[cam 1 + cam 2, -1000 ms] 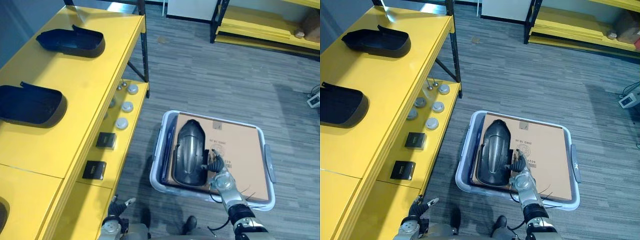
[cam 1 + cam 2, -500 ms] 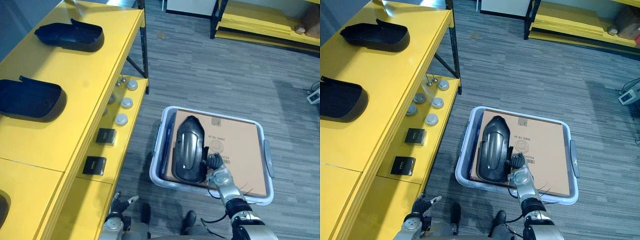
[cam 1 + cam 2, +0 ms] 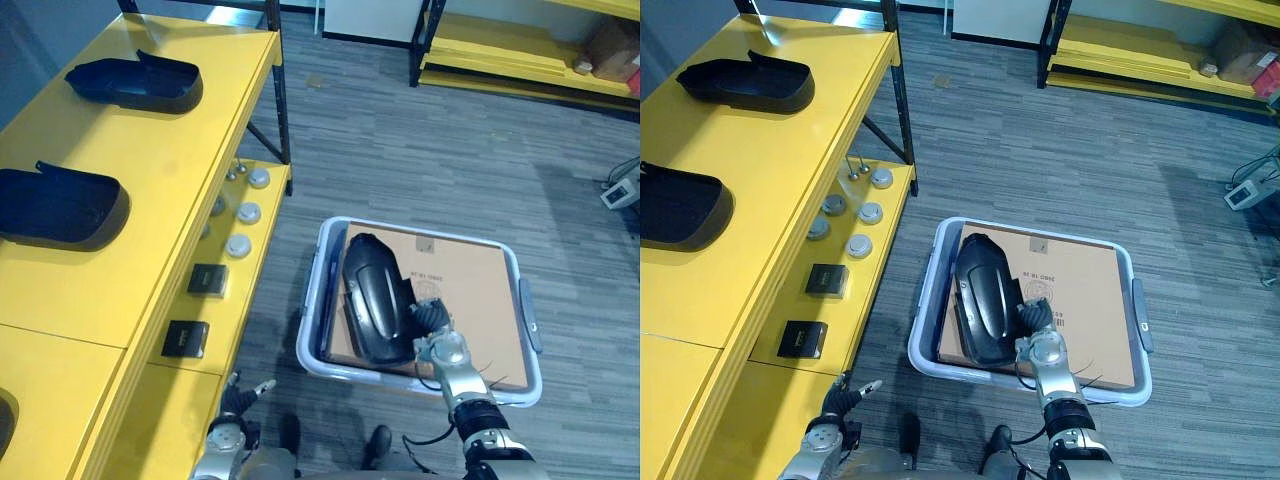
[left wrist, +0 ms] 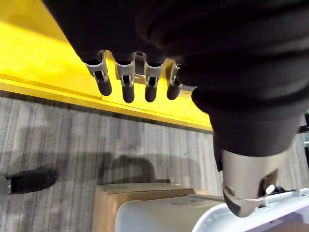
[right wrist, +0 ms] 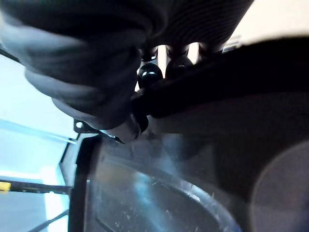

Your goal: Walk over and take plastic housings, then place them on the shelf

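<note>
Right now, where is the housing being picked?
In the eye views, the plastic housing sits on the left side of the cardboard inside the grey bin on a cardboard box, right of the yellow shelf, its near edge pinched by the right hand.

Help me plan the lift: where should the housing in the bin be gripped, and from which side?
Its near right rim, from the robot's side: the housing lies lengthwise on the cardboard, that edge nearest, where the right hand pinches it.
</note>
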